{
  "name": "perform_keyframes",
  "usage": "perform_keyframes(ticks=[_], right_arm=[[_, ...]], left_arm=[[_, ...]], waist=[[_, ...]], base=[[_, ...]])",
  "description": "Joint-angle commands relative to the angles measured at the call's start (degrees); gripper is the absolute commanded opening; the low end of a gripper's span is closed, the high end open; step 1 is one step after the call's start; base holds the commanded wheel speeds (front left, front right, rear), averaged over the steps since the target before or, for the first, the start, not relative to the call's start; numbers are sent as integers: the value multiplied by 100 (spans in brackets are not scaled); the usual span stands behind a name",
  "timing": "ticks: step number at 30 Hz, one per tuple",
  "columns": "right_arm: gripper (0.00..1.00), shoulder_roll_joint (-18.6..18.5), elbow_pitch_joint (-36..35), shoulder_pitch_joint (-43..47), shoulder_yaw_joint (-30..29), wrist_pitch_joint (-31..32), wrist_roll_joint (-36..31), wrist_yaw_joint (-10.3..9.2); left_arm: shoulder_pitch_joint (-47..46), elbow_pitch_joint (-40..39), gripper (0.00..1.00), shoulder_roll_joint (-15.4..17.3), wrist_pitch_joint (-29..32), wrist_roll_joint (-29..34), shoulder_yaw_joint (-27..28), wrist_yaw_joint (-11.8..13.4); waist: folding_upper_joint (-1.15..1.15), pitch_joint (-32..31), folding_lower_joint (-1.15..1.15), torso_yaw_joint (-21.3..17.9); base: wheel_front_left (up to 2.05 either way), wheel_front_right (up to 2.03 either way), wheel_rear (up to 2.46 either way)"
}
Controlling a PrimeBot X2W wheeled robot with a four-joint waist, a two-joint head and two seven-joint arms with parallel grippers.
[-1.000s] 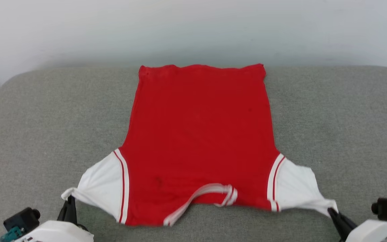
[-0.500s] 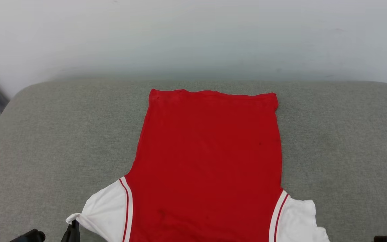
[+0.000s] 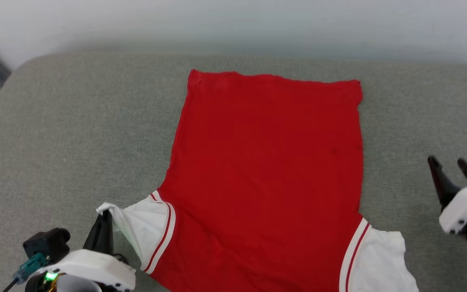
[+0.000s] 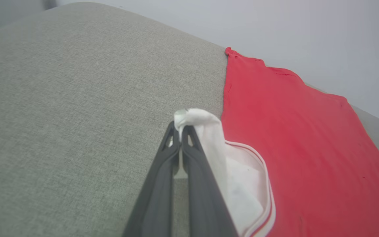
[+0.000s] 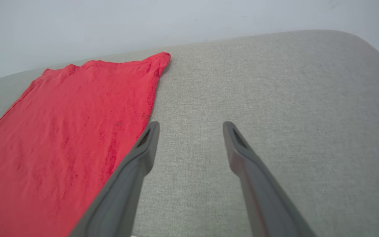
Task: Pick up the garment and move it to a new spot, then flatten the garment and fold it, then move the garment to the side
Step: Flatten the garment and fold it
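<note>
The garment [image 3: 266,170] is a red shirt with white sleeves, spread flat and plain side up on the grey cushioned surface [image 3: 75,121], its hem at the far end. My left gripper [image 3: 104,217] is shut on the tip of the white left sleeve [image 4: 196,120], near the lower left of the head view. My right gripper [image 3: 451,164] stands open at the right, off the cloth, with nothing between its fingers [image 5: 146,144]. The right sleeve [image 3: 379,259] lies loose on the surface. The garment's red body [image 5: 61,131] lies left of the right gripper's fingers.
The grey surface ends at a pale wall [image 3: 233,24] behind the hem. Its rounded corners show at the far left [image 3: 22,69] and, in the right wrist view, at the far right [image 5: 357,42]. Bare cushion lies on both sides of the shirt.
My right gripper has let go of the right sleeve, opened and moved up and away from it. The left gripper still holds the left sleeve. The camera has shifted.
</note>
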Motion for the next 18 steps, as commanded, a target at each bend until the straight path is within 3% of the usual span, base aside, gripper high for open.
perform_keyframes(ticks=[1, 3, 4, 8, 18], right_arm=[[100, -88, 208, -498, 0, 61, 73, -4], [100, -235, 543, -1132, -44, 242, 111, -4], [100, -447, 1109, -2042, 33, 705, 131, -4], [100, -754, 1684, -3110, 207, 1360, 41, -4], [100, -981, 2874, -4633, 140, 2440, -184, -4]], left_arm=[[-196, -83, 0, -37, -21, 36, -39, -33], [-400, -147, 0, -65, -45, 68, -113, -69], [-719, -150, 0, -132, -130, 114, -216, -154], [-1098, -138, 0, -208, -223, 241, -422, -297], [-1714, -71, 0, -435, -434, 394, -791, -505]], waist=[[0, 485, -1, 188], [0, 790, -1, 325], [0, 1176, -1, 509], [0, 1591, -1, 778], [0, 2295, -1, 1308]], base=[[0, 0, 0], [0, 0, 0], [0, 0, 0], [0, 0, 0], [0, 0, 0]])
